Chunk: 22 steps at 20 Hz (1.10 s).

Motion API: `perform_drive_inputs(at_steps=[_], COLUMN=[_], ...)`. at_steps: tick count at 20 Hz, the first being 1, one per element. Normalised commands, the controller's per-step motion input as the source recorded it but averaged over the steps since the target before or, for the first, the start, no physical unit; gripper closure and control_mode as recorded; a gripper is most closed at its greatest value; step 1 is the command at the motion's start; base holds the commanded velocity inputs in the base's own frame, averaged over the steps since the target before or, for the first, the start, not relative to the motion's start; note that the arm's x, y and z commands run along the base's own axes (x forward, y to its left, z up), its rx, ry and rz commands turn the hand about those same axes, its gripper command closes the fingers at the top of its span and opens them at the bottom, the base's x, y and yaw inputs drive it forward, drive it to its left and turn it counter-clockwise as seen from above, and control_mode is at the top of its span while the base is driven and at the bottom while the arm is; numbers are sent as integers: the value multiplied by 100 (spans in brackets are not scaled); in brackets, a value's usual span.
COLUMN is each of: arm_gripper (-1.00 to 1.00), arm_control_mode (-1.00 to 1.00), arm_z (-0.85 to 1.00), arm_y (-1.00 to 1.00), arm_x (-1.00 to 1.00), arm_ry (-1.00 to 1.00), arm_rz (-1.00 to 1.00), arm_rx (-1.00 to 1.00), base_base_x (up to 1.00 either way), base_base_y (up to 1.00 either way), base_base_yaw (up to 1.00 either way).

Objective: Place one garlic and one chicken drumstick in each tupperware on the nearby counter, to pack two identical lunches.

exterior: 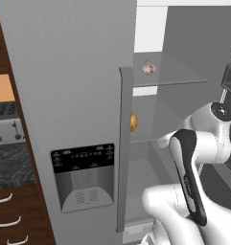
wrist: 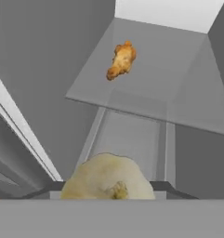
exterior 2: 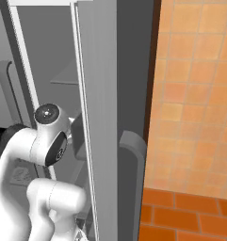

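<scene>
The open fridge door [exterior: 69,95] walls off the left (shelves [exterior: 174,76] stacked closely), leaving only limited room above the drumstick [wrist: 121,60].

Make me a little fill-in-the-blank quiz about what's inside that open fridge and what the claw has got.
1. The claw is closed around a pale ____.
2. Ahead of it, a golden-brown chicken drumstick lies on a glass ____.
3. From the left base view, another garlic sits on the shelf ____ the drumstick's shelf.
4. The fridge door carries a dark ____ panel.

Missing words: garlic; shelf; above; dispenser
</scene>
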Motion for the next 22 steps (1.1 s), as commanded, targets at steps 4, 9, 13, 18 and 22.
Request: perform_drive_inputs(at_steps=[4, 9, 13, 18, 22], arm_gripper=[100, 100, 100, 100, 100], arm_control_mode=[100, 100, 100, 100, 100], arm_z=[0, 0, 0, 0, 0], arm_y=[1, 0, 0, 0, 0], arm_x=[-50, 0, 0, 0, 0], arm_ry=[0, 0, 0, 0, 0], arm_rz=[0, 0, 0, 0, 0], arm_rx=[0, 0, 0, 0, 0], base_base_x=[-50, -91, -21, 11, 53], base_base_y=[11, 87, 100, 100, 100], base_base_yaw=[5, 16, 16, 13, 3])
